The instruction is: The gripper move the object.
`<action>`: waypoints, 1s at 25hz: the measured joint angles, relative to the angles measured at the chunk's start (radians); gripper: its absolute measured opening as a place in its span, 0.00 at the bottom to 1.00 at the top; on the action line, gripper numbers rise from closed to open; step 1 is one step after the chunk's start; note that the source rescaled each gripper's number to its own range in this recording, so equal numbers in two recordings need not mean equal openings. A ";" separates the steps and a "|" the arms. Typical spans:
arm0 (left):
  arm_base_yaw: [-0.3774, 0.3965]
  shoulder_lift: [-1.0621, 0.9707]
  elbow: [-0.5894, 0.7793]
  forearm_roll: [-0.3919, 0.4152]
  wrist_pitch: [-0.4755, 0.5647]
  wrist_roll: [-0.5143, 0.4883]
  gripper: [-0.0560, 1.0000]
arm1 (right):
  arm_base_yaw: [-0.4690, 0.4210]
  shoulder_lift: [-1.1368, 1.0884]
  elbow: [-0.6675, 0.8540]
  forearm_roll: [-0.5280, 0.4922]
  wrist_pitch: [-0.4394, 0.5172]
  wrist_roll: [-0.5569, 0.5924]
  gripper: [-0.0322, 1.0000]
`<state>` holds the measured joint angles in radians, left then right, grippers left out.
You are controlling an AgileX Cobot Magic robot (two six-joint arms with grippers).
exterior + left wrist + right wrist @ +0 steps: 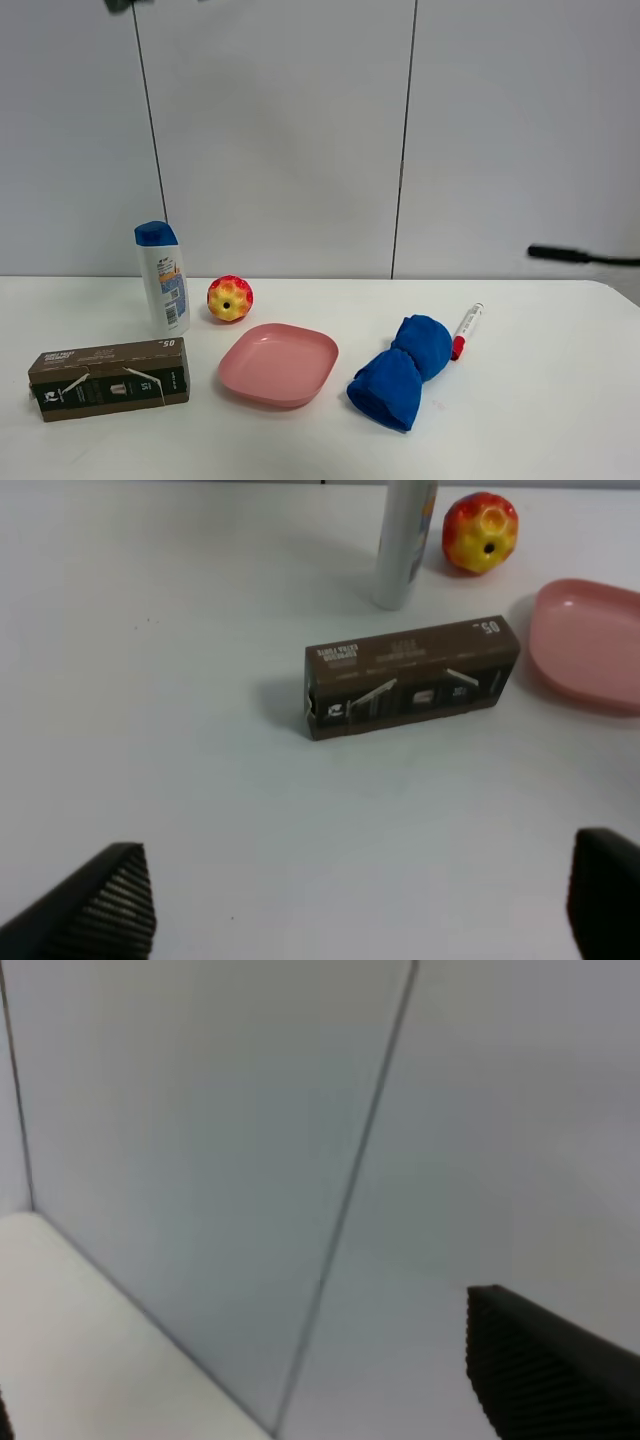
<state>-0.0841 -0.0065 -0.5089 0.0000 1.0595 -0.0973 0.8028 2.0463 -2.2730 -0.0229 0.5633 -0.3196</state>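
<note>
The object, a tall white shampoo bottle with a blue cap and blue-orange label, stands upright at the back left of the white table. Only its lower body shows in the left wrist view. My left gripper is open and empty, its black fingertips wide apart, well above the table and short of the bottle, with a brown box between them. My right gripper is open and empty and faces the grey wall. One ribbed finger shows. A black part of it pokes in at the right edge.
A brown box lies in front of the bottle, also in the left wrist view. A red-yellow ball sits just right of the bottle. A pink plate, a blue cloth and a red-capped marker lie further right.
</note>
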 joint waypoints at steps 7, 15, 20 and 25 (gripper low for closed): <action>0.000 0.000 0.000 0.000 0.000 0.000 1.00 | 0.000 -0.229 0.000 -0.040 0.163 -0.056 0.74; 0.000 0.000 0.000 0.000 0.000 0.000 1.00 | 0.001 -0.354 0.056 -0.095 0.309 -0.054 0.74; 0.000 0.000 0.000 0.000 0.000 0.000 1.00 | 0.001 -0.445 0.319 -0.095 0.288 -0.052 0.74; 0.000 0.000 0.000 0.000 0.000 0.000 1.00 | 0.001 -0.598 0.676 -0.095 0.142 0.006 0.74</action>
<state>-0.0841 -0.0065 -0.5089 0.0000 1.0595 -0.0973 0.8040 1.4484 -1.5975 -0.1182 0.7056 -0.3132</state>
